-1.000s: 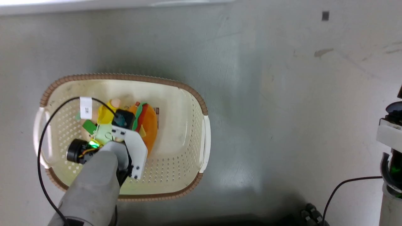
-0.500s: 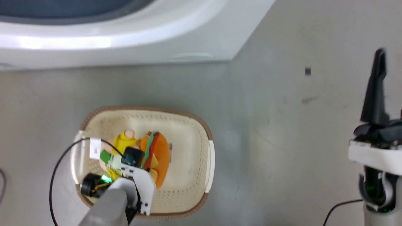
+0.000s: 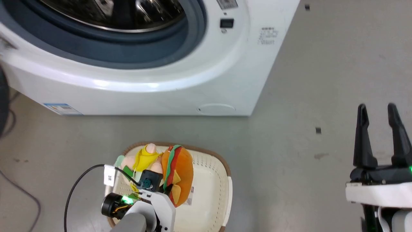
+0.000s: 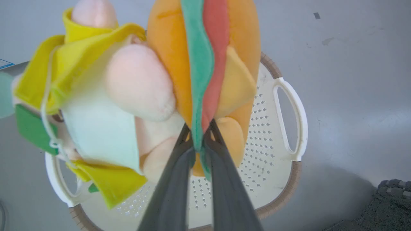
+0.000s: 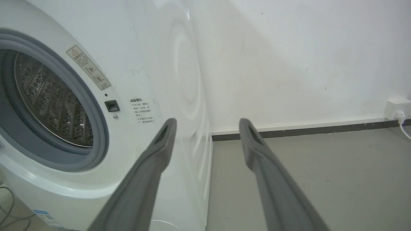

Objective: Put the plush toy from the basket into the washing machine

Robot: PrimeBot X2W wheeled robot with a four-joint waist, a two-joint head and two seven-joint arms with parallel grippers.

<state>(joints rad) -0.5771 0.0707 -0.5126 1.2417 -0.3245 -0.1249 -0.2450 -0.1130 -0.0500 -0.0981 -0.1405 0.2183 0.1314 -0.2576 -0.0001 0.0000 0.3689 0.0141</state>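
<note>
A bare laundry corner: a washing machine on grey floor by a plain white wall.

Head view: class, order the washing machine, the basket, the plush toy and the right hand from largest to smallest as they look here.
1. washing machine, though cut off by the frame.
2. basket.
3. plush toy and right hand look about alike, so they stay unranked.
</note>
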